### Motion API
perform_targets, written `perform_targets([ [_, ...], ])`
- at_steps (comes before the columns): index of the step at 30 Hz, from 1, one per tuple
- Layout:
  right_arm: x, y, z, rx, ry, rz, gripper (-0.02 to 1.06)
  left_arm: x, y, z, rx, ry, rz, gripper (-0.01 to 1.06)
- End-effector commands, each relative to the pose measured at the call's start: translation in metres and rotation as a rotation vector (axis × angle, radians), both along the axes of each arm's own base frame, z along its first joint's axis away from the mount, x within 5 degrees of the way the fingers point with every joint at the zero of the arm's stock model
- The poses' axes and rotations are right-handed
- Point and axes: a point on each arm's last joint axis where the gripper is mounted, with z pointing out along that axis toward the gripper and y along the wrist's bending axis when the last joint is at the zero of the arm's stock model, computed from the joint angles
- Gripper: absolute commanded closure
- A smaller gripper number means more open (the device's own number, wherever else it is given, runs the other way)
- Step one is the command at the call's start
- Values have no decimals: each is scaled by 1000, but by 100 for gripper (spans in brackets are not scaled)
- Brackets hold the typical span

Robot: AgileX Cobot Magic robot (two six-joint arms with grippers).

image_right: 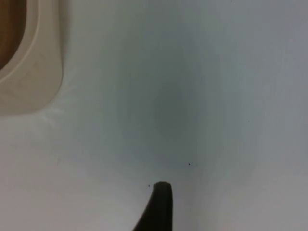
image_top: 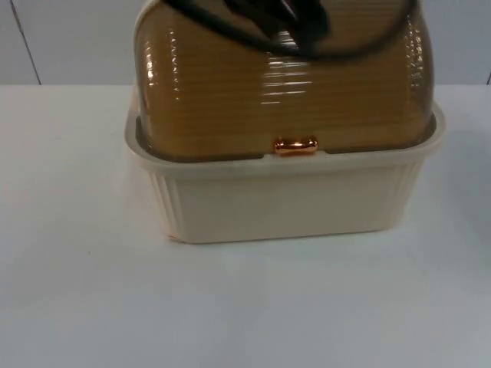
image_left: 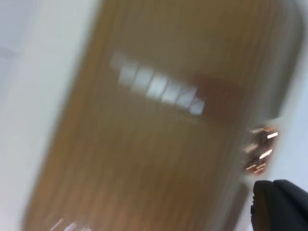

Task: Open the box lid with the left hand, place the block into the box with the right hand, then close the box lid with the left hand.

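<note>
Left hand [image_left: 281, 204] blurred beside box lid [image_top: 284, 84].

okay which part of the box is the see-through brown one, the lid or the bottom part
The domed ribbed lid is the translucent brown part, with a copper latch at its front edge. The base below is opaque cream.

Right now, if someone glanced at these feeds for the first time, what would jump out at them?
The cream box with its ribbed amber dome lid down dominates the middle of the white table, a shiny copper latch at the lid's front edge. In the left wrist view that lid looms close and motion-blurred, the latch glinting beside the black fingertip. The right gripper hangs over bare table beside the box's corner.
</note>
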Motion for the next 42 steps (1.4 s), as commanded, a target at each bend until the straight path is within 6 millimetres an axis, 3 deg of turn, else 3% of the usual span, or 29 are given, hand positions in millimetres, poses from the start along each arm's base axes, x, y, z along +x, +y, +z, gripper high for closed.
perform_targets([
  [1,-2,-2,1,-6,-1,-4,30,8,41,22,-109,41,118,105],
  [2,-2,-2,1,-6,-1,-4,30,8,41,22,-109,41,118,105],
  [6,-2,-2,1,-11,-1,2,30,18,104,49,-235,39,310,105],
  [7,-2,-2,1,-11,-1,2,30,18,104,49,-235,39,310,105],
  [11,-2,-1,1,-19,0,20,30,13,165,72,-388,24,504,105],
  [12,-2,-1,1,-19,0,20,30,13,165,72,-388,24,504,105],
  [17,-1,6,1,20,-4,84,30,-21,227,69,-502,-43,704,105],
  [18,-1,6,1,20,-4,84,30,-21,227,69,-502,-43,704,105],
  [20,-1,12,3,63,-26,137,30,-46,242,64,-544,-101,775,105],
  [23,-5,16,10,91,-72,178,30,-64,244,60,-569,-157,800,105],
  [29,-31,17,37,94,-218,252,30,-110,237,59,-638,-279,796,105],
  [32,-64,17,60,94,-350,300,30,-147,222,58,-718,-328,721,105],
  [33,-64,17,60,94,-350,300,30,-147,222,58,-718,-328,721,105],
  [36,-99,19,75,115,-448,349,30,-180,213,46,-705,-322,647,105],
  [38,-109,19,78,123,-465,359,30,-192,211,40,-702,-323,634,105],
  [42,-153,15,79,108,-532,379,30,-232,207,21,-744,-359,606,105],
])
